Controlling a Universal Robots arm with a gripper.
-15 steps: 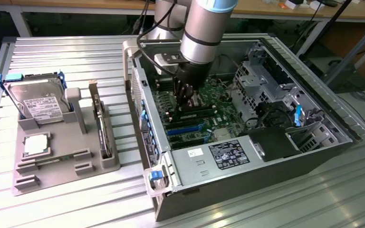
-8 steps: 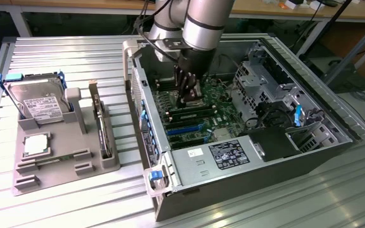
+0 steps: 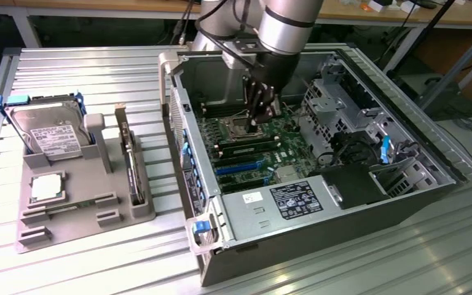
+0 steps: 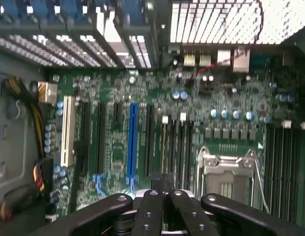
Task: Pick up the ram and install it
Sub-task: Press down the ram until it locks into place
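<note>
The ram (image 4: 164,147) stands on edge in a motherboard (image 4: 113,147) slot beside the processor socket (image 4: 226,172), inside the open computer case (image 3: 318,203). The gripper (image 3: 260,114), jaws shut on nothing, is above the board.

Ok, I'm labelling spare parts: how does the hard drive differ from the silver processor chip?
The hard drive stands leaning in its slot; the processor chip lies flat in a recess. The hard drive is clearly larger than the chip. The hard drive carries a white label and blue side rails; the chip is plain silver. Both sit in the grey holder, at the exterior view's left of the computer case.
</note>
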